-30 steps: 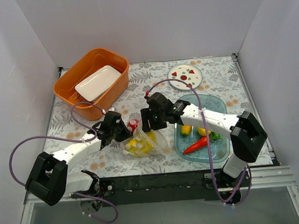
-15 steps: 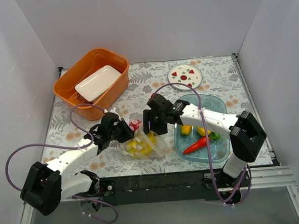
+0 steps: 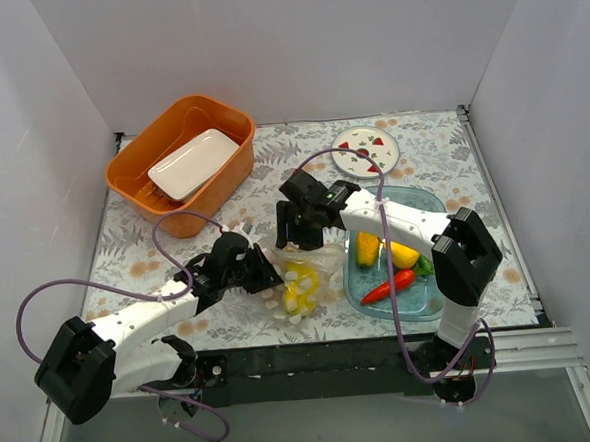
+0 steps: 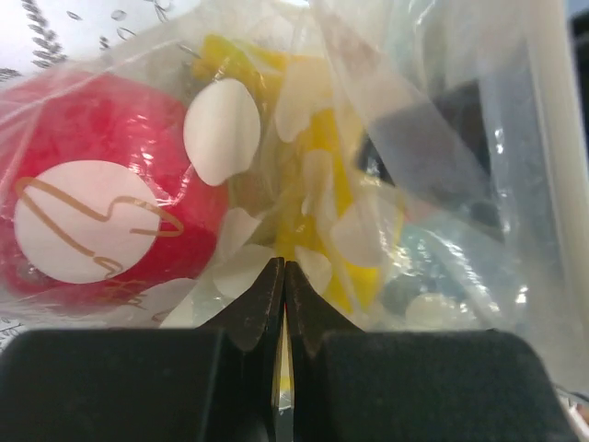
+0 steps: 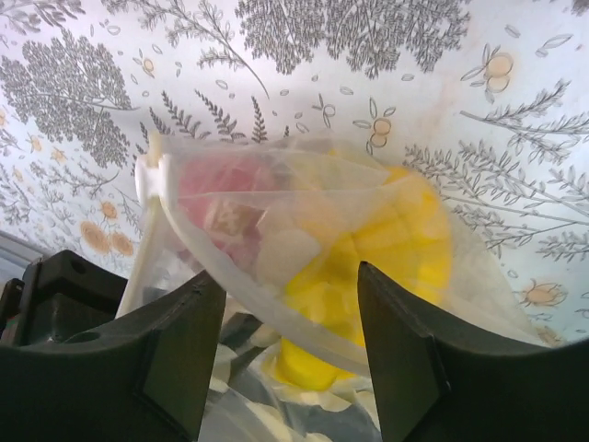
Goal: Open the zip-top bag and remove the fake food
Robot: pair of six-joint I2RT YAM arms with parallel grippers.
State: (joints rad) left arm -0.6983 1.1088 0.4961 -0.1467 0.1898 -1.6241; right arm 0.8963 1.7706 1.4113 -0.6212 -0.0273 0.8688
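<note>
My left gripper (image 4: 282,276) is pinched tight on a fold of the crinkly, white-dotted zip-top bag (image 4: 414,138), whose clear film bulges over a glossy red tomato (image 4: 101,138) and yellow pieces (image 4: 327,147). My right gripper (image 5: 285,281) hangs spread wide above the bag, which lies on the flowered desk (image 3: 451,156) just left of the blue tray (image 3: 426,205), with room towards the near edge

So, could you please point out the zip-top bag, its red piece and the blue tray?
zip-top bag (image 3: 301,281): top external, its middle.
red piece (image 4: 101,120): left wrist, upper surface.
blue tray (image 3: 430,213): top external, bare far corner.
</note>
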